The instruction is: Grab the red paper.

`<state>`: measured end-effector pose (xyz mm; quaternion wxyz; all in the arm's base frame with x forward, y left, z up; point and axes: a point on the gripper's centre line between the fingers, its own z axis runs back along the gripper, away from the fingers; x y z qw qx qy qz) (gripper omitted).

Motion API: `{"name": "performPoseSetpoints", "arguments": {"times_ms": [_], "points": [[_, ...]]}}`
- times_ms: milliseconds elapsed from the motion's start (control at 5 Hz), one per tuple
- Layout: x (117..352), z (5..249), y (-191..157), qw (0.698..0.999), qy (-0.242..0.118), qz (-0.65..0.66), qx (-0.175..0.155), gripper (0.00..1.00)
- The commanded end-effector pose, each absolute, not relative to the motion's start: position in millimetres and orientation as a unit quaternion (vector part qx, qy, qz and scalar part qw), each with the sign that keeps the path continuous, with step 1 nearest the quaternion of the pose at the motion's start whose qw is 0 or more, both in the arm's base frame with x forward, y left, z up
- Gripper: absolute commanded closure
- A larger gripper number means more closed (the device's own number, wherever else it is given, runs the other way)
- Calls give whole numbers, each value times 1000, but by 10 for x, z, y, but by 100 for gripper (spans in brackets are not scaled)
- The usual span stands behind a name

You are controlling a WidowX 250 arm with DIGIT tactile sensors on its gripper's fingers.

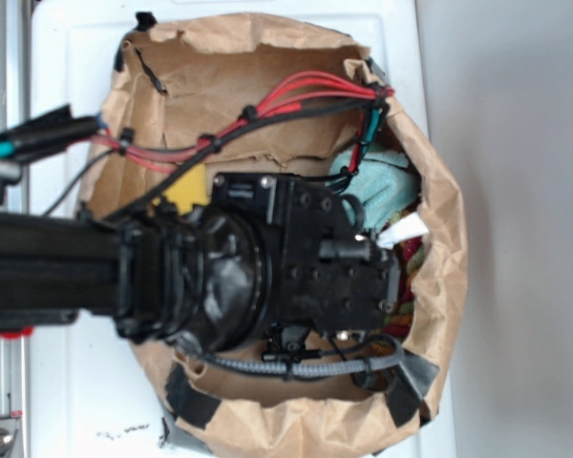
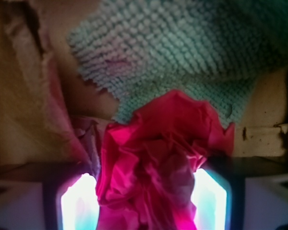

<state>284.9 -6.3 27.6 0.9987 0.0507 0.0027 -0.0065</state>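
Wrist view: the crumpled bright red paper (image 2: 156, 163), rose-like ball w/ lots of folds, sits right between the two fingers of the black claw (image 2: 144, 201). Finger pads (image 2: 78, 203) glow pale white-cyan on either side, and the paper fills the gap betw. them, touching or nearly touching both inner faces. Claw looks clamped on the red paper, though exact contact on the left pad is hard to judge due to glare.

Just beyond the fingertips, past the paper, lies a teal nubby chenille cloth (image 2: 182, 52); the paper's far edge overlaps its lower edge. Left of the claw is the tan wall of the brown paper bag (image 2: 19, 96), lit pinkish near the paper.

Exterior view: the black robot arm w/ its claw (image 1: 377, 277) reaches from the left into the wide-open brown paper bag (image 1: 267, 57), which rests on a white table (image 1: 67, 401). Arm body hides the red paper here. Teal cloth (image 1: 387, 186) shows above the claw; a bit of red-yellow braided rope (image 1: 415, 262) peeks out just past it. Red and black cables (image 1: 296, 100) run along the arm over the bag's opening.
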Motion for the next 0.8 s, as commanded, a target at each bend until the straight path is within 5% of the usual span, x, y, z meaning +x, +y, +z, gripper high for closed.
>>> {"name": "performPoseSetpoints", "arguments": {"times_ms": [0,200,400,600], "points": [[2857,423,-27,998,-28,-7,48,100],[2850,517,9,998,-37,-2,53,100],[2746,1013,173,997,-78,17,21,100],[2636,1506,269,993,-113,37,23,100]]}}
